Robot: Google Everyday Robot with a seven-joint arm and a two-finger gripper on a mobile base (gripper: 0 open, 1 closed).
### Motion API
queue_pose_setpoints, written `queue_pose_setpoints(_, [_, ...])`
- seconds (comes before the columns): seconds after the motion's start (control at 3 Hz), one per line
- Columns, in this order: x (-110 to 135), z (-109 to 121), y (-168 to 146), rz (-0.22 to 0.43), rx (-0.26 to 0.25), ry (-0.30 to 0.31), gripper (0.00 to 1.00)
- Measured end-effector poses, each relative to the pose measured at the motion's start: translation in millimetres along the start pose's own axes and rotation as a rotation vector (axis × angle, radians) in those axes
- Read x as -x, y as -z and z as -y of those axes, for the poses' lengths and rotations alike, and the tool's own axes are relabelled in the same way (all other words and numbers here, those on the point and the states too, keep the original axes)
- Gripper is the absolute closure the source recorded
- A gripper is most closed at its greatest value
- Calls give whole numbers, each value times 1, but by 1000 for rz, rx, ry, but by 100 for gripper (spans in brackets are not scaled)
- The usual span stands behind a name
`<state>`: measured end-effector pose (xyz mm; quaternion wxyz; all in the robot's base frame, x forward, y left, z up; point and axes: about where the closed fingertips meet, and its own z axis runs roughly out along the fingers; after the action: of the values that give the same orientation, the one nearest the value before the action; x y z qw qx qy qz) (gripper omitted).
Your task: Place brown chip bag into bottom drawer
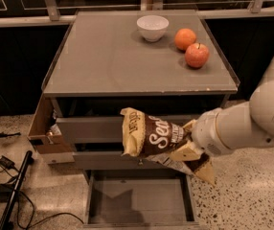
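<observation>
The gripper (188,148) clamps the brown chip bag (149,137)
It hangs at centre right, above the open bottom drawer (142,198).

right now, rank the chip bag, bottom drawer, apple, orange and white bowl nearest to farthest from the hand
The hand hangs in front of the cabinet, low on its right side.
1. brown chip bag, clamped in the hand.
2. bottom drawer, open just below.
3. apple, right side of the top.
4. orange, just behind the apple.
5. white bowl, at the back.
</observation>
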<state>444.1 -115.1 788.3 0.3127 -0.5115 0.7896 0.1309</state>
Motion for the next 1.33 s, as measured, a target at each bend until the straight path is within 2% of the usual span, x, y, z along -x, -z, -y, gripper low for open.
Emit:
queue_pose_setpoints(0.67, [-9,-8,-11,3,3,-1,100])
queue_pose_setpoints(1.0, [-34,-30,-52,38,37,2,100])
queue_pose_setpoints(1.33, [-59,-49,-122,103,62,36,100])
